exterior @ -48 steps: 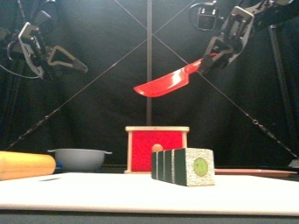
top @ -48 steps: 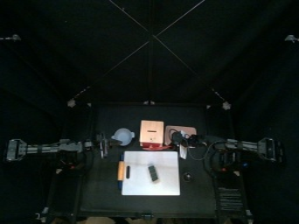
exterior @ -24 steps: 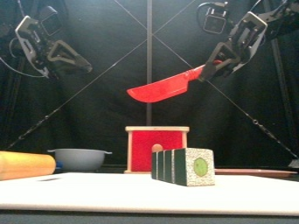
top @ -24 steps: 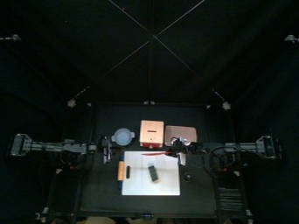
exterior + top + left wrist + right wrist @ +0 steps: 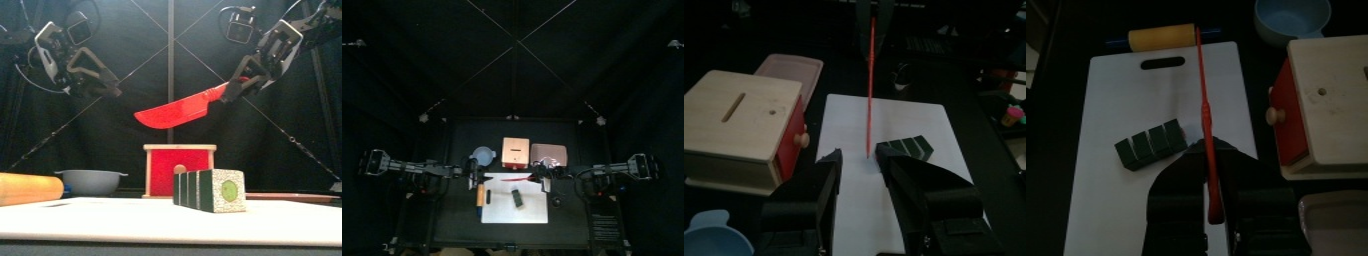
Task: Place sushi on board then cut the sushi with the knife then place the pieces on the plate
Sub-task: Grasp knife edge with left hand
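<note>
The sushi roll [image 5: 211, 190] of dark green blocks lies on the white board [image 5: 120, 214], whole; it also shows in the top view [image 5: 517, 199] and in both wrist views [image 5: 914, 147] [image 5: 1153, 143]. My right gripper [image 5: 242, 86] is shut on the handle of the red knife [image 5: 179, 107], which hangs tilted high above the board, blade toward the left. In the right wrist view the knife [image 5: 1203, 110] runs edge-on out from the gripper [image 5: 1213, 180]. My left gripper [image 5: 104, 82] hangs open and empty at the upper left, level with the blade tip; its jaws [image 5: 862, 156] stand apart over the board.
An orange rolling pin [image 5: 27, 187] lies at the board's left edge. Behind the board stand the blue-grey bowl [image 5: 91, 180], the wooden box [image 5: 179, 168] with its red drawer front, and the pink tray [image 5: 549, 153] at the back right.
My left gripper has opened and swung in toward the middle. The right gripper has carried the knife a little lower and to the left. The sushi has not moved.
</note>
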Tool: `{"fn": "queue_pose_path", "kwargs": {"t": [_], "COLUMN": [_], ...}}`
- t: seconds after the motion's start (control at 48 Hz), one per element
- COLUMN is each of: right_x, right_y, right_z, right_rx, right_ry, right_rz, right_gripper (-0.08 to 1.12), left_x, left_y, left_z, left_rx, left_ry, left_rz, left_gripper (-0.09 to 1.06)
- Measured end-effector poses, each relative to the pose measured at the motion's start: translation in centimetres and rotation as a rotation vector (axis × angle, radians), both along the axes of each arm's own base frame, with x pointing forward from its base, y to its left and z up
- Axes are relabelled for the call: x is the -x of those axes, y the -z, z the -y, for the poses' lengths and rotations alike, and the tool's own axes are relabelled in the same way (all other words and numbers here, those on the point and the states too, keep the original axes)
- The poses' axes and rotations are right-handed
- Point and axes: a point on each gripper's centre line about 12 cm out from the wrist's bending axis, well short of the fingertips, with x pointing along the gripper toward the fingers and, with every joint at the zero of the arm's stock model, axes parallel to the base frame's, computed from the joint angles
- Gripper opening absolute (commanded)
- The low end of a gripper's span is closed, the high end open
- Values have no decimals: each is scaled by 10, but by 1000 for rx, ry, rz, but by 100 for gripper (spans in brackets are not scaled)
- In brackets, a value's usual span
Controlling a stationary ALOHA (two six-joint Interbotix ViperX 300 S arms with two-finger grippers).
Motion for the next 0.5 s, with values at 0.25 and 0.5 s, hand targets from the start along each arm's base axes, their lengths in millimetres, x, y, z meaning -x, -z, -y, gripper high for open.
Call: {"fn": "queue_pose_path", "kwargs": {"t": [0.25, 0.5], "right_x": [3, 1], "right_y": [6, 11], "right_z": [-2, -4], "right_rx": [1, -5], "right_ry": [12, 11], "right_rz": [41, 36], "right_gripper": [14, 14], "left_x": [-20, -37], "left_y": [16, 22], "left_z": [6, 7], "left_rx": [17, 15], "left_ry": [14, 16], "left_rz": [-87, -121], "left_gripper": [89, 88]}}
